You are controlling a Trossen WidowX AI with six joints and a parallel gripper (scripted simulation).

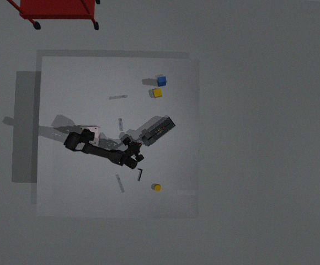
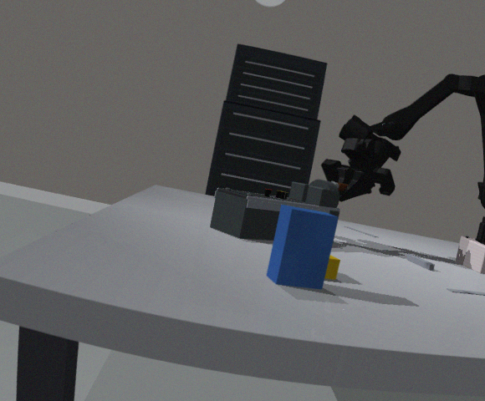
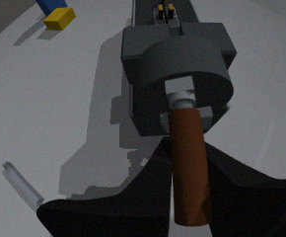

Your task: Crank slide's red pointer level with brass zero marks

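Observation:
The dark grey machine (image 1: pixel 167 124) (image 2: pixel 227 214) stands on the table, with its round crank disc (image 3: pixel 182 59) at the end facing the arm. The slide's red pointer (image 1: pixel 163 127) (image 2: pixel 268 192) shows beyond the brass zero marks (image 1: pixel 159 131) (image 2: pixel 282 194) (image 3: pixel 166 10), on the side away from the crank, not level with them. The pointer cannot be made out in the wrist view. My gripper (image 1: pixel 139 144) (image 2: pixel 343 186) (image 3: pixel 178 141) is shut on the orange-brown crank handle (image 3: pixel 190 180), which sticks out from the disc between the fingers.
A blue block (image 1: pixel 161 81) (image 2: pixel 303 248) (image 3: pixel 51 6) and a yellow cube (image 1: pixel 157 93) (image 2: pixel 332 267) (image 3: pixel 59 19) stand beside the machine. A yellow cylinder (image 1: pixel 157 187), a black L-shaped tool (image 1: pixel 140 174) and thin grey bars (image 1: pixel 118 97) (image 3: pixel 23 183) lie around the arm.

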